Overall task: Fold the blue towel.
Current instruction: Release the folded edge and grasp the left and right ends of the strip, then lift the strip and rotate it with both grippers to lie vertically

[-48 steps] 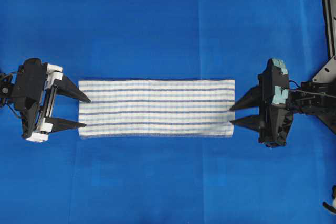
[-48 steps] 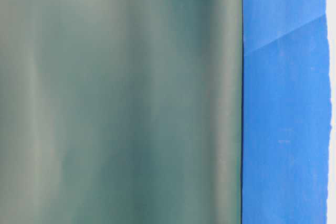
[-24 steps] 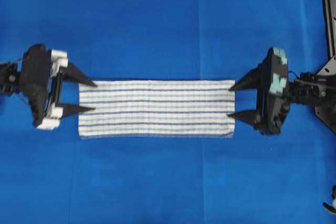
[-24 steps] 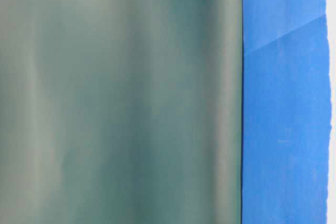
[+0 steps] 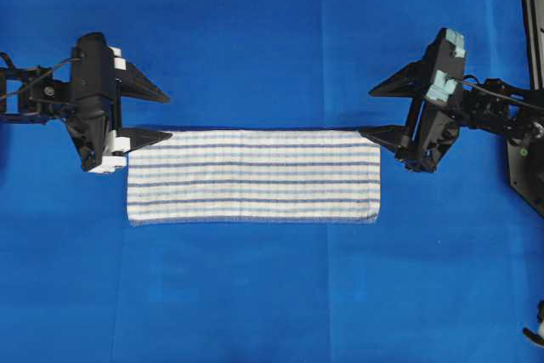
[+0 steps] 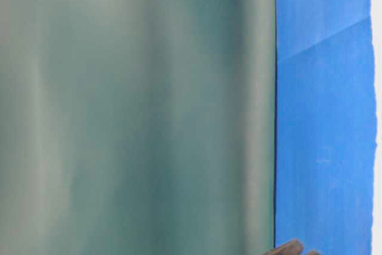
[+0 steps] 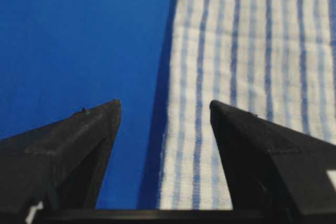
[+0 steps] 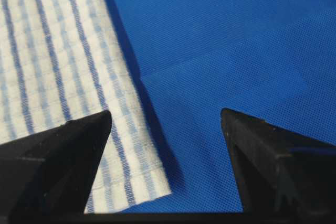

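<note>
The striped towel point(image 5: 252, 176) is woven cloth, matt, with a slightly rough, ribbed weave. The table covering point(image 5: 255, 40) looks like matt fabric with a fine mesh texture. Both grippers' fingers point(image 7: 68, 150) are matt black plastic.

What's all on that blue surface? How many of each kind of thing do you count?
Striped towel: 1
Robot grippers: 2, the left gripper and the right gripper
Blue table covering: 1
Total: 4

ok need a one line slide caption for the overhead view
Both open grippers, left and right, straddle the far corners of the flat striped towel on the blue table covering.
</note>
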You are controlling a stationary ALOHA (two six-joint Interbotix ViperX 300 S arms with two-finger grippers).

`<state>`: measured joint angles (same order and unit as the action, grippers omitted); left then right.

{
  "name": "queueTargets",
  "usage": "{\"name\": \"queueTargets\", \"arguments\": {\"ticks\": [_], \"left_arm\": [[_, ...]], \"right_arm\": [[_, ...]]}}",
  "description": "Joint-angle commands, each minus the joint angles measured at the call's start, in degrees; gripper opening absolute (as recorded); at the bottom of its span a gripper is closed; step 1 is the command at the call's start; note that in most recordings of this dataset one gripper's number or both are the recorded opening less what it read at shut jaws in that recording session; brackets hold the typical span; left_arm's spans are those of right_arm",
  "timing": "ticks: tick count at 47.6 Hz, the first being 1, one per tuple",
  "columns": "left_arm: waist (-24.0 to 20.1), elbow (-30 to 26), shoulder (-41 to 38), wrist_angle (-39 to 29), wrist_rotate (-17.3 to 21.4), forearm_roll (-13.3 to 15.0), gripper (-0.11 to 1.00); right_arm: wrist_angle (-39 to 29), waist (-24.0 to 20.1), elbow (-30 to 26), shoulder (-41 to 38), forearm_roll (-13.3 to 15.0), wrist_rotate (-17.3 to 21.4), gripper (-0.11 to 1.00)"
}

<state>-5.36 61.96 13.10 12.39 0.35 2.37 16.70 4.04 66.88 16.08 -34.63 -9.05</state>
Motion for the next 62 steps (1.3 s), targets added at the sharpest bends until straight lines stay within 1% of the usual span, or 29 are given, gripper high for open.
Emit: {"name": "queueTargets", "arguments": {"ticks": [1, 11, 16, 20, 23, 25, 28, 33, 35, 37, 40, 43, 45, 55, 62], "left_arm": [[-0.7, -1.32, -1.93, 0.35, 0.09, 0.0, 0.63], [-0.79, -2.64, -9.84, 1.23, 0.0, 0.09, 0.63], [-0.79, -2.72, -11.87, 1.32, -0.53, 0.09, 0.62], [-0.7, -2.55, -12.83, 1.23, -0.97, 0.09, 0.58], [-0.53, -2.37, -13.27, 1.23, -1.49, 0.09, 0.51], [-0.35, -2.37, -13.45, 1.32, -1.85, 0.09, 0.44], [0.0, -2.37, -13.71, 1.23, -2.29, 0.09, 0.3], [0.97, -2.55, -13.89, 1.14, -2.55, 0.09, 0.08], [1.32, -2.64, -13.89, 0.97, -2.55, 0.09, 0.02], [1.58, -2.64, -13.89, 0.97, -2.55, 0.09, 0.02], [1.85, -2.72, -13.97, 0.97, -2.64, 0.09, 0.02], [1.85, -2.72, -13.89, 0.88, -2.9, 0.09, 0.02], [1.85, -2.72, -13.89, 0.97, -3.08, 0.09, 0.02], [1.85, -2.99, -13.01, 0.09, -3.08, 0.09, 0.02], [1.93, -4.66, -9.49, -4.31, -3.08, 0.09, 0.02]], "right_arm": [[0.53, 0.09, -1.58, -1.93, 0.18, -0.18, 0.9], [0.26, 0.09, -4.04, -9.93, 0.0, 0.0, 0.89], [0.44, 0.0, -4.57, -12.3, -0.09, 0.18, 0.86], [0.44, -0.35, -4.75, -13.18, -0.09, 0.26, 0.83], [0.35, -0.88, -4.66, -13.62, -0.18, 0.26, 0.78], [0.35, -1.41, -4.57, -13.71, -0.18, 0.26, 0.72], [0.26, -2.2, -4.48, -13.71, -0.18, 0.26, 0.63], [0.26, -3.43, -4.57, -13.71, -0.09, 0.26, 0.42], [0.26, -3.96, -4.48, -13.71, -0.09, 0.26, 0.35], [0.26, -4.22, -4.48, -13.71, -0.09, 0.26, 0.25], [0.18, -4.39, -4.48, -13.71, -0.09, 0.26, 0.15], [0.18, -4.39, -4.48, -13.62, -0.09, 0.35, 0.08], [0.18, -4.39, -4.57, -13.62, -0.18, 0.35, 0.05], [0.44, -4.39, -4.48, -11.95, -0.18, 0.35, 0.05], [0.0, -4.39, -4.22, -8.09, -0.18, 0.18, 0.05]]}}
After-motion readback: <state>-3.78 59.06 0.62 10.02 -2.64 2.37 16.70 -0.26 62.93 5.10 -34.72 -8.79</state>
